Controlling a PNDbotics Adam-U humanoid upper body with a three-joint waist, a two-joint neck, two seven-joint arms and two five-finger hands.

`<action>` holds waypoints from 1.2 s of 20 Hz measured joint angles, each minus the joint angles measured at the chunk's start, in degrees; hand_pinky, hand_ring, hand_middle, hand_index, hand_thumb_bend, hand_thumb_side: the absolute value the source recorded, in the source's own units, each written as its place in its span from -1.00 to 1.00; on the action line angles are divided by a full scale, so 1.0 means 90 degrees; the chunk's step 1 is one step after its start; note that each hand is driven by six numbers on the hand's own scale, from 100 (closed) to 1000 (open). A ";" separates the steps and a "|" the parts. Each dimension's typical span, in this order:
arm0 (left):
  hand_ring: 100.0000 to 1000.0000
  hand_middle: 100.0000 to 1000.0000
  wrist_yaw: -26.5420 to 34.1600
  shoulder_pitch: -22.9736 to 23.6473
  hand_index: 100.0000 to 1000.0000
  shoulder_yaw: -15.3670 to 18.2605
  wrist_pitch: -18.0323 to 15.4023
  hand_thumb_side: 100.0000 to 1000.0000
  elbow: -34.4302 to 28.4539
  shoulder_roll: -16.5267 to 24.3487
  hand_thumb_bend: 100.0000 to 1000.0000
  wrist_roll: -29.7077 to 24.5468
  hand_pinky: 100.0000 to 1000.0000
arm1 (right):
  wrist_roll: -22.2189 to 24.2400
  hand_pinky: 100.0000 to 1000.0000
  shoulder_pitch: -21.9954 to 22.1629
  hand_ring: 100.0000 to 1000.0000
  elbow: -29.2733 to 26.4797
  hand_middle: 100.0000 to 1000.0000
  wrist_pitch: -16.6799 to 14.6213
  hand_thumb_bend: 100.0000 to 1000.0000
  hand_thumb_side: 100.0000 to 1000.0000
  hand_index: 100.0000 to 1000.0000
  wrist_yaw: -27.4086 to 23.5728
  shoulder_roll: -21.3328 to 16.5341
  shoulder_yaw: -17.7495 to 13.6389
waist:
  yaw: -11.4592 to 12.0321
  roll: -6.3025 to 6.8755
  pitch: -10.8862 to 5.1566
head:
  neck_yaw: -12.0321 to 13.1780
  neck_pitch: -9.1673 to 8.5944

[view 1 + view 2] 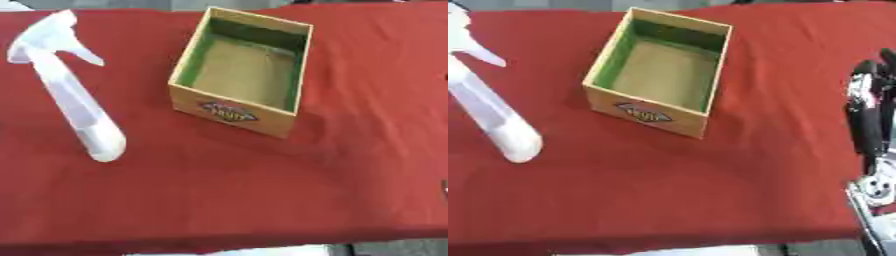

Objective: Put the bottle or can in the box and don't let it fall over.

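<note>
Right hand (870,107) waits at the edge, fingers straight, holding nothing. The spray bottle (74,95) stands upright well off to its left, beyond the empty box (241,70) — tall and narrow, so released tilted it would likely topple.

The place cannot be told for sure; it looks like a staged test bench rather than a home. A table (262,200) draped in plain red cloth (367,75) fills the view, with grey floor (402,247) and some white and dark objects showing past its edge.
</note>
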 measured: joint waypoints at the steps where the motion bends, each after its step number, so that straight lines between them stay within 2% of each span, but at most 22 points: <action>1: 1.00 1.00 -0.0011 -0.0002 0.86 -0.0003 0.0000 0.61 -0.0011 0.0000 -0.36 0.0000 0.75 | 0.0000 0.75 0.0000 0.44 0.0000 0.38 0.0000 -1.00 0.52 0.79 0.0001 0.0000 0.0000 | -0.0002 0.0000 0.0000 | 0.0000 0.0000; 4: 1.00 1.00 -0.0019 -0.0052 0.86 -0.0074 0.0030 0.61 -0.0010 0.0005 -0.38 -0.0010 0.78 | -0.0003 0.75 -0.0001 0.43 0.0000 0.38 0.0003 -1.00 0.53 0.79 0.0001 0.0003 0.0002 | -0.0032 0.0004 0.0001 | -0.0024 -0.0002; 13: 1.00 1.00 -0.0103 -0.0276 0.86 -0.0323 0.0124 0.49 0.0129 0.0117 -0.61 -0.0229 0.80 | -0.0011 0.75 -0.0001 0.43 0.0000 0.37 0.0021 -1.00 0.53 0.79 -0.0008 0.0007 0.0033 | -0.0066 0.0007 0.0001 | -0.0029 -0.0006; 18: 1.00 1.00 -0.0146 -0.0378 0.83 -0.0434 0.0070 0.33 0.0205 0.0165 -0.86 -0.0384 0.78 | -0.0008 0.75 0.0000 0.43 0.0000 0.37 0.0031 -1.00 0.54 0.79 -0.0042 0.0015 0.0034 | -0.0074 0.0006 0.0001 | -0.0024 -0.0012; 21: 1.00 1.00 -0.0109 -0.0429 0.83 -0.0506 0.0053 0.30 0.0252 0.0166 -0.92 -0.0402 0.76 | -0.0005 0.75 0.0000 0.43 0.0000 0.37 0.0044 -1.00 0.54 0.79 -0.0063 0.0027 0.0034 | -0.0083 0.0006 0.0001 | -0.0021 -0.0017; 24: 1.00 1.00 0.0006 -0.0478 0.84 -0.0580 0.0023 0.37 0.0265 0.0166 -0.71 -0.0433 0.77 | 0.0002 0.75 0.0000 0.42 0.0000 0.37 0.0052 -1.00 0.54 0.79 -0.0071 0.0053 0.0034 | -0.0101 0.0006 0.0001 | -0.0014 -0.0043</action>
